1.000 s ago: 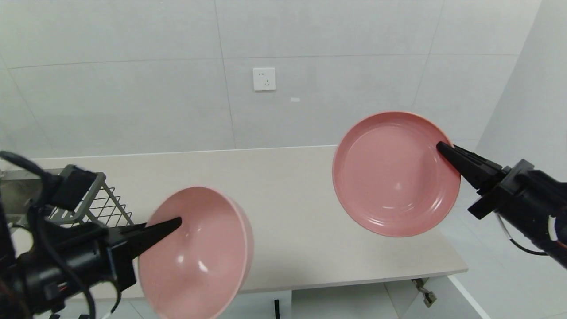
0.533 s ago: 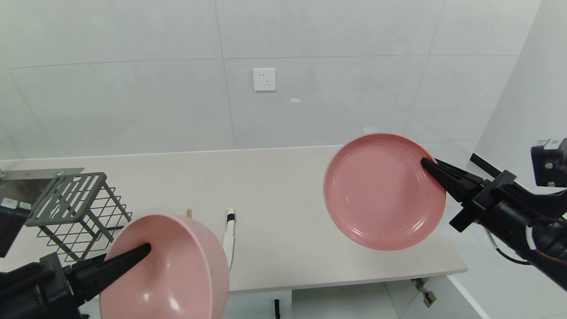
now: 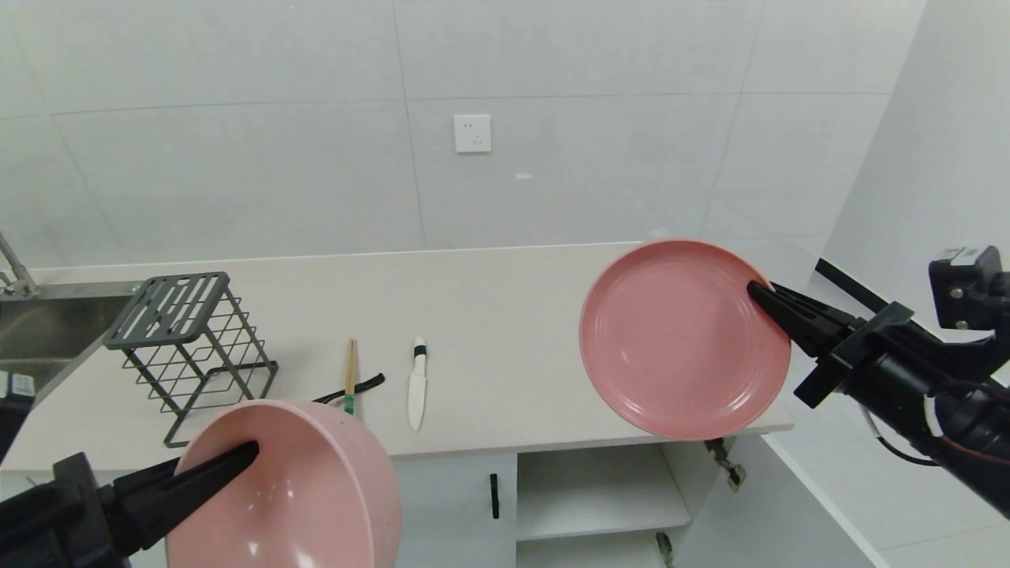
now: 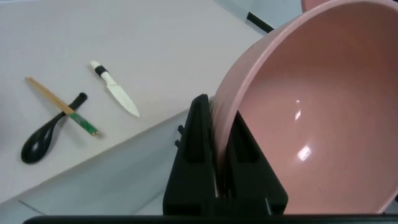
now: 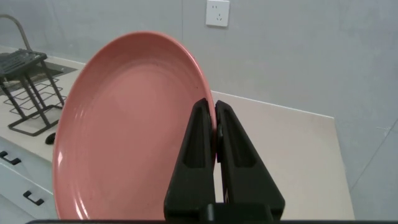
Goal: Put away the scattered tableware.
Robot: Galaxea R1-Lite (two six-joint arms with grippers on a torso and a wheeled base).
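So right now both arms are mid-carry. The left tool (image 3: 245, 454) is clamped on the rim of the deep round pink bowl (image 3: 316, 489), one finger inside and one outside, with the bowl tipped on its side and hanging in the air in front of the pale desk (image 3: 505, 315), not touching it. The right tool (image 3: 761, 293) is pinched tight on the edge of the flat round pink plate (image 3: 678, 339), which stands nearly upright and hangs off the tool's tip toward the left tool, over the desk's end

Not picked up yet, all lying on the desk beyond the left tool and between the two tools: a white-bladed knife with a black band (image 3: 417, 385), a wooden chopstick with a green tip (image 3: 349, 377) and a black spoon (image 4: 37, 142) touching it. The dark wire rack (image 3: 189, 339) stands on the desk past the left tool, on its outer side

My read: this is the transport step for the two dishes, the cutlery comes later. The open white cabinet shelf (image 3: 592, 497) sits below the desk, lower than the right tool and a bit toward the left one, so that looks like the likely drop spot. Next move probably calls for lowering the plate, tilting it flat and sliding it in without clipping the desk edge, all while the rim grip holds
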